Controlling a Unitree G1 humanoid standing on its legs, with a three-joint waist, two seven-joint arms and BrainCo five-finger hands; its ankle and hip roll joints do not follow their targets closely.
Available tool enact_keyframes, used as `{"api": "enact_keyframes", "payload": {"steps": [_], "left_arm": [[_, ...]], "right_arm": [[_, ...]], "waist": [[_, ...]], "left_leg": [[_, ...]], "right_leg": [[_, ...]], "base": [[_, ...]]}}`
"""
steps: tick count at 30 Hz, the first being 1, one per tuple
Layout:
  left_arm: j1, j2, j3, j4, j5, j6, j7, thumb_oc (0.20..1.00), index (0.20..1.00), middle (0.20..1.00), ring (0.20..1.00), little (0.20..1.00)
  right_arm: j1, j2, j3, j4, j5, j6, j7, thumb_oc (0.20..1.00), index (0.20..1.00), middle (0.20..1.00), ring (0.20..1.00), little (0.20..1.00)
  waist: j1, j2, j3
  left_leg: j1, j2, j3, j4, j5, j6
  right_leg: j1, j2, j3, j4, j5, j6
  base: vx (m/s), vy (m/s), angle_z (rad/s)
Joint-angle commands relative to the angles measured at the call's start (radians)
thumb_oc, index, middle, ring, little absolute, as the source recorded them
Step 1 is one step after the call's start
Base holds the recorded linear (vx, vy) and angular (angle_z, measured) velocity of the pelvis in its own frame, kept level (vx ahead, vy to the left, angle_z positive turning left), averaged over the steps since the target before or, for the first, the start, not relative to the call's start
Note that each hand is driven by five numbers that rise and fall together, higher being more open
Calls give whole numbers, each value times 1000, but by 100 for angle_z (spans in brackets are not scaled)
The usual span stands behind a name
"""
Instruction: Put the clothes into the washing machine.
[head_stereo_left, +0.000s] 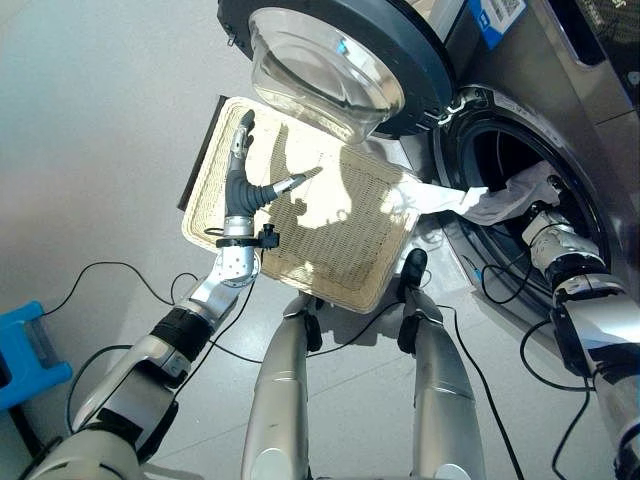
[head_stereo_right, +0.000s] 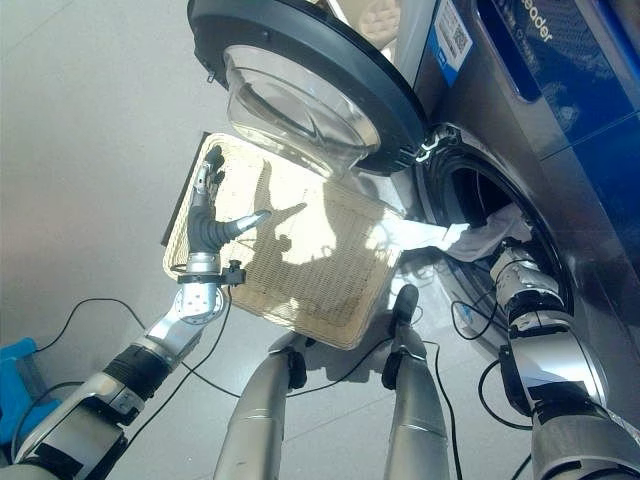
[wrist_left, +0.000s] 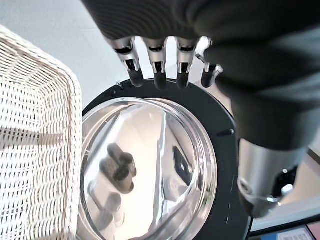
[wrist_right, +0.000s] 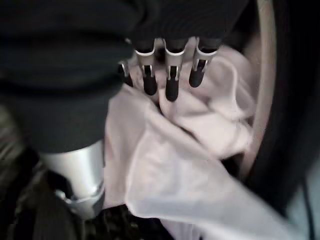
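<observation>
Right hand is at the mouth of the washing machine, its fingers straight and pressing on the white cloth without curling round it. Most of this cloth lies bunched inside the drum, and one end hangs out over the corner of the wicker basket, which stands on the floor under the open round door. Left hand hovers above the basket with its fingers stretched out, holding nothing.
</observation>
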Motion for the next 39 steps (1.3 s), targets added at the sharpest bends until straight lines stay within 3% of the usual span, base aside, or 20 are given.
{"api": "enact_keyframes", "payload": {"steps": [1,4,8,14,17,20,28,39], "left_arm": [[-15,-21,51,-32,40,-69,6,1000,1000,1000,1000,1000],[0,-17,52,-37,62,-92,13,1000,1000,1000,1000,1000],[9,-23,44,-37,70,-98,19,1000,1000,1000,1000,1000],[25,-41,46,-56,93,-101,26,1000,1000,1000,1000,1000],[25,-41,46,-56,93,-101,26,1000,1000,1000,1000,1000],[30,-54,50,-64,106,-95,32,1000,1000,1000,1000,1000],[78,-60,76,-88,123,-91,33,1000,1000,1000,1000,1000],[144,-77,89,-62,177,-97,76,1000,1000,1000,1000,1000]], "right_arm": [[-28,-107,96,-23,-275,99,-12,1000,1000,1000,1000,1000],[14,-103,165,-11,-378,136,25,1000,1000,1000,1000,1000],[35,-93,185,-2,-401,123,19,1000,1000,1000,1000,1000],[93,-53,137,-15,-337,50,-63,1000,1000,1000,1000,1000],[93,-53,137,-15,-337,50,-63,1000,1000,1000,1000,1000],[145,-22,114,-48,-425,39,-155,1000,1000,1000,1000,1000],[279,24,52,-136,-361,-8,-194,1000,1000,1000,1000,1000],[431,60,83,-297,-587,3,-301,1000,1000,1000,1000,1000]], "waist": [[-2,30,-33],[-2,30,-33],[-2,30,-33],[-4,32,-33],[-4,32,-33],[-14,33,-33],[-32,25,-33],[-61,12,-33]], "left_leg": [[16,-50,50,-13,-53,-26],[14,-47,59,-21,-52,-22],[12,-48,57,-20,-55,-20],[17,-51,59,-26,-59,-19],[17,-51,59,-26,-59,-19],[20,-54,63,-30,-63,-18],[25,-51,77,-33,-67,-16],[21,-43,96,-44,-63,-20]], "right_leg": [[-13,-28,-84,162,-118,100],[-16,-28,-85,153,-117,103],[-19,-29,-83,152,-116,105],[-14,-28,-81,144,-117,108],[-14,-28,-81,144,-117,108],[-14,-26,-75,138,-116,111],[-14,-21,-65,133,-116,113],[-22,-8,-50,114,-113,117]], "base": [[0,0,0],[0,0,0],[0,0,0],[0,0,0],[0,0,0],[-8,47,1],[1,13,0],[-2,6,-1]]}}
